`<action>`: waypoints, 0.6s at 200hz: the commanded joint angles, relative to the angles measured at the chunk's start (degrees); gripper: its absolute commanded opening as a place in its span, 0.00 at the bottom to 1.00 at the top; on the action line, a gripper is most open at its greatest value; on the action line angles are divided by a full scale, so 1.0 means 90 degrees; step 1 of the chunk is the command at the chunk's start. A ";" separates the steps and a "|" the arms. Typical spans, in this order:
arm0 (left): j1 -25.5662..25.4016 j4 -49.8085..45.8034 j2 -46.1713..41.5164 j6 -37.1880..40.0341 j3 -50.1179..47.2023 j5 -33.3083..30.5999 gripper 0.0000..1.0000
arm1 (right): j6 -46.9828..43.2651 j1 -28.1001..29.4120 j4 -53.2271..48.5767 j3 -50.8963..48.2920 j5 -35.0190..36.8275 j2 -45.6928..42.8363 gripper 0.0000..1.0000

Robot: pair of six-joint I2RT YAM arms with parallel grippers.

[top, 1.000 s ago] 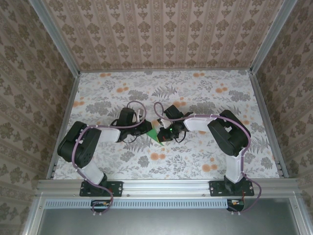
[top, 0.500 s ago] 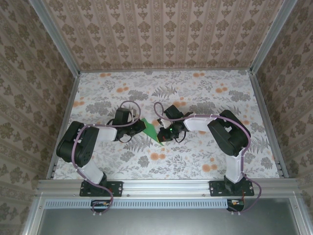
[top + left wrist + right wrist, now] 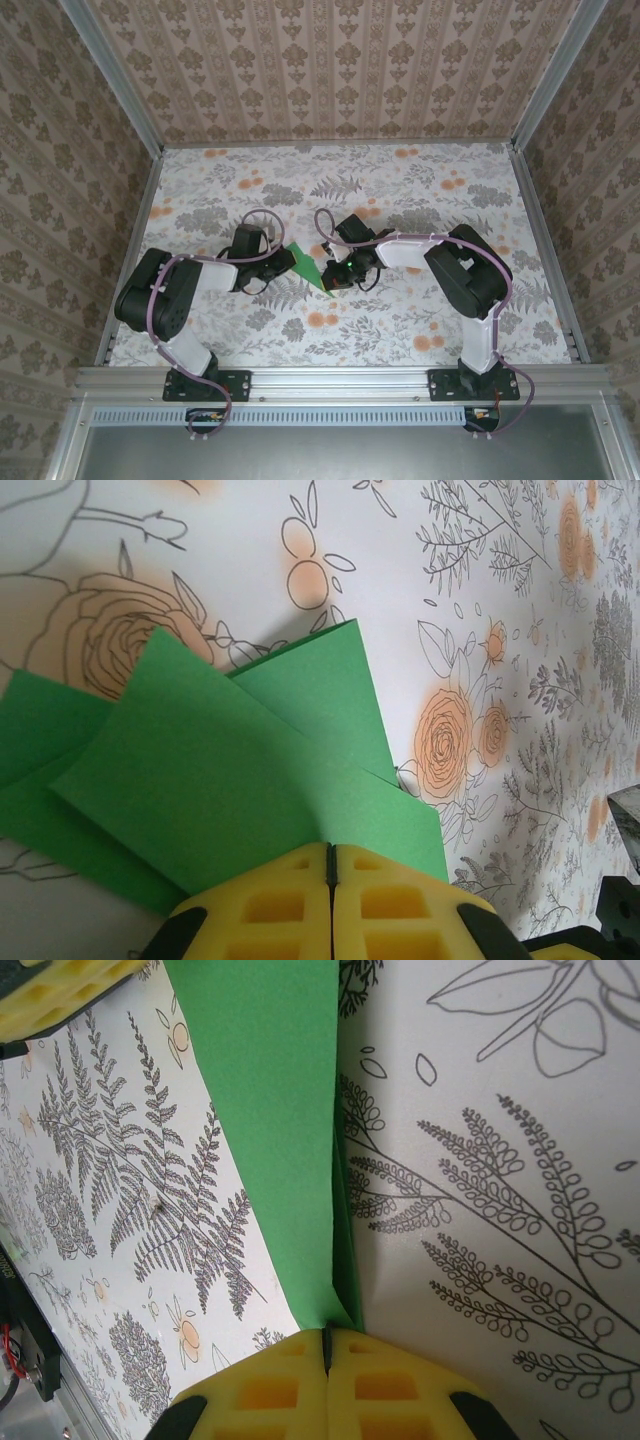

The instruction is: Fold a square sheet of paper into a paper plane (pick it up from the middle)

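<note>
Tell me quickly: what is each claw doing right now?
Left claw: closed, pressing on the paper.
Right claw: closed, holding the same paper.

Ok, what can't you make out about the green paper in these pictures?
Top view: the paper is too small to show folds; the left hand and right hand cover its ends.
Left wrist view: it runs off the left edge, its near edge hidden under the yellow fingers.
Right wrist view: the top edge cuts it off; layer count unclear.
</note>
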 commanded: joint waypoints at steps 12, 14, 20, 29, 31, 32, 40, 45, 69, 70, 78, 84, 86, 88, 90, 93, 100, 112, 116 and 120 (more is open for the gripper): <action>0.0300 -0.0391 -0.0028 -0.0032 -0.0282 -0.0448 0.07 | -0.0027 0.0011 -0.0795 -0.0186 0.0778 0.0454 0.00; 0.0317 -0.0383 -0.0028 -0.0030 -0.0281 -0.0451 0.07 | -0.0028 0.0011 -0.0789 -0.0186 0.0778 0.0454 0.00; 0.0362 -0.0389 -0.0030 -0.0022 -0.0297 -0.0452 0.07 | -0.0021 0.0011 -0.0801 -0.0174 0.0777 0.0463 0.00; 0.0452 -0.0427 -0.0058 0.0011 -0.0309 -0.0443 0.07 | -0.0020 0.0019 -0.0808 -0.0179 0.0778 0.0483 0.00; 0.0474 -0.0441 -0.0065 0.0024 -0.0309 -0.0435 0.07 | -0.0026 0.0013 -0.0810 -0.0185 0.0778 0.0478 0.00; 0.0481 -0.0445 -0.0071 0.0032 -0.0309 -0.0434 0.07 | -0.0028 0.0012 -0.0808 -0.0186 0.0778 0.0482 0.00; 0.0570 -0.0505 -0.0105 0.0079 -0.0310 -0.0428 0.07 | -0.0034 0.0012 -0.0826 -0.0178 0.0787 0.0489 0.00; 0.0641 -0.0545 -0.0145 0.0124 -0.0297 -0.0414 0.07 | -0.0037 0.0013 -0.0844 -0.0176 0.0788 0.0494 0.00; 0.0917 -0.0960 -0.0365 0.0443 -0.0124 -0.0430 0.07 | -0.0052 0.0017 -0.0881 -0.0158 0.0788 0.0526 0.00; 0.0932 -0.0983 -0.0378 0.0456 -0.0114 -0.0427 0.07 | -0.0055 0.0019 -0.0883 -0.0158 0.0788 0.0526 0.00; 0.1009 -0.1139 -0.0470 0.0576 -0.0031 -0.0428 0.07 | -0.0060 0.0020 -0.0883 -0.0162 0.0783 0.0523 0.00; 0.1061 -0.1231 -0.0542 0.0661 0.0027 -0.0431 0.07 | -0.0067 0.0021 -0.0882 -0.0157 0.0781 0.0507 0.00; 0.1076 -0.1267 -0.0577 0.0692 0.0041 -0.0433 0.07 | -0.0065 0.0021 -0.0877 -0.0157 0.0779 0.0514 0.00; 0.1087 -0.1291 -0.0607 0.0722 0.0066 -0.0421 0.07 | -0.0067 0.0021 -0.0876 -0.0157 0.0779 0.0510 0.00; 0.1099 -0.1326 -0.0627 0.0747 0.0090 -0.0418 0.07 | -0.0068 0.0021 -0.0868 -0.0162 0.0779 0.0512 0.00; 0.1116 -0.1379 -0.0667 0.0792 0.0126 -0.0402 0.07 | -0.0068 0.0021 -0.0869 -0.0158 0.0770 0.0513 0.00; 0.1132 -0.1471 -0.0777 0.0876 0.0203 -0.0349 0.07 | -0.0064 0.0018 -0.0866 -0.0152 0.0755 0.0499 0.00; 0.1110 -0.1524 -0.0987 0.0976 0.0280 -0.0214 0.07 | -0.0066 0.0021 -0.0866 -0.0146 0.0754 0.0491 0.00; 0.1094 -0.1522 -0.1083 0.0991 0.0282 -0.0182 0.07 | -0.0065 0.0021 -0.0868 -0.0147 0.0744 0.0496 0.00; 0.1056 -0.1524 -0.1171 0.1008 0.0286 -0.0161 0.07 | -0.0065 0.0021 -0.0867 -0.0148 0.0742 0.0494 0.00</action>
